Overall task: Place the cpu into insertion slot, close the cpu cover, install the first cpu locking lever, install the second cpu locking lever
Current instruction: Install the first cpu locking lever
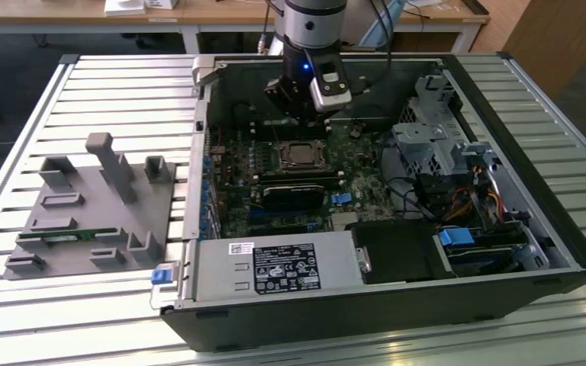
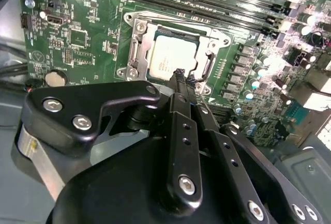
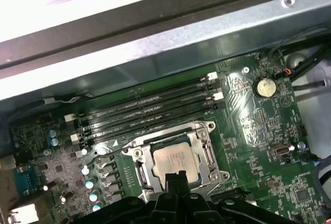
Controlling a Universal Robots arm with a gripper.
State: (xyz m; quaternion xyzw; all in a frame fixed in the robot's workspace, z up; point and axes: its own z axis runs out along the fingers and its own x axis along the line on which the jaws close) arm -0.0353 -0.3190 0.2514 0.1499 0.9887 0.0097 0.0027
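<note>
**Exterior view's left:** a grey fixture block (image 1: 89, 202) lies on the slatted table (image 1: 28, 99). It is well apart from the gripper (image 2: 179, 75) and outside the open computer case (image 1: 375, 305).

**Centre:** the gripper hangs inside the case, fingers pressed together with nothing between them. Its tips are just above the nearest edge of the insertion slot (image 3: 206, 127). The cpu (image 2: 166, 58) sits in that slot, just beyond the tips. The cpu cover (image 2: 135, 48) lies flat around it, apparently closed. The locking levers are thin wire beside the frame, and I cannot tell whether either is latched.

**Exterior view's right:** the drive cage (image 1: 430, 141) and its cabling stand apart from the gripper.

**Risk:** the tips are very close to chip and frame. A descent slightly off the lever could strike the cpu top or skid onto the capacitors (image 2: 248, 81) beside the socket. An unlatched lever could spring back and lift the cover.
</note>
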